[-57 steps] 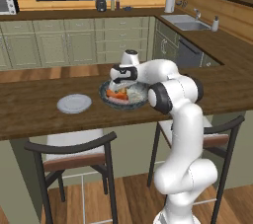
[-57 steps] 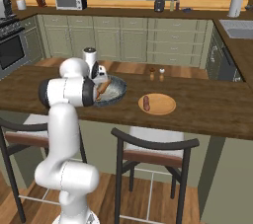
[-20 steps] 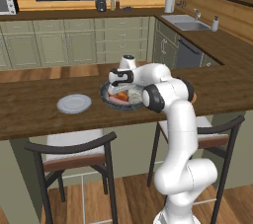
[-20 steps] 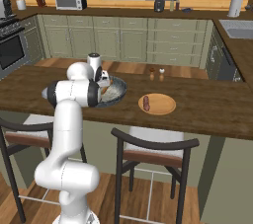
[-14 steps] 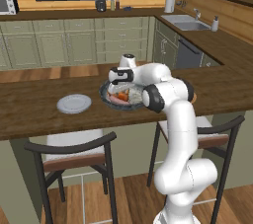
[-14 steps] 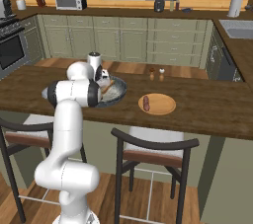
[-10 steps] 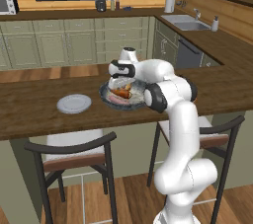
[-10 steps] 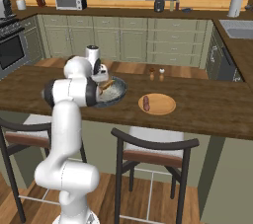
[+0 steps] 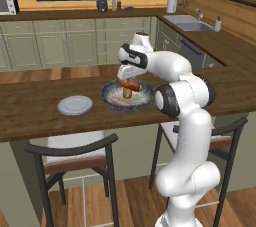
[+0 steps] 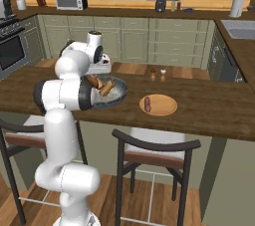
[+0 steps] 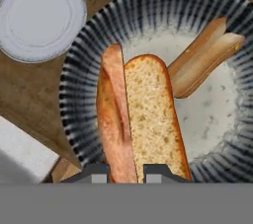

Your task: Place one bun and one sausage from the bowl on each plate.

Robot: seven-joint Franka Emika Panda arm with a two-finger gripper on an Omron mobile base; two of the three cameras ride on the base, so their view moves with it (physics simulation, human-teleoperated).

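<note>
My gripper (image 11: 126,171) hangs low over the speckled bowl (image 11: 163,1), shut on a split bun (image 11: 116,119) that runs up from between the fingertips. The bun's cut face shows on its right side. A second, split bun (image 11: 205,57) rests at the bowl's far side. From the left base the gripper (image 9: 129,82) stands just above the bowl (image 9: 142,105) with the held bun under it. The pale grey plate (image 9: 75,105) lies bare to the left. The tan plate (image 10: 167,105) right of the bowl carries one sausage (image 10: 147,104).
Two small shakers (image 10: 157,73) stand behind the tan plate. Two stools (image 9: 75,156) sit tucked under the counter's near edge. Bare wood lies between the bowl and each plate.
The hand dipped into the bowl, its jaws closed on a bun, and it has since risen a little above the bowl. Plates and bowl have not moved.
</note>
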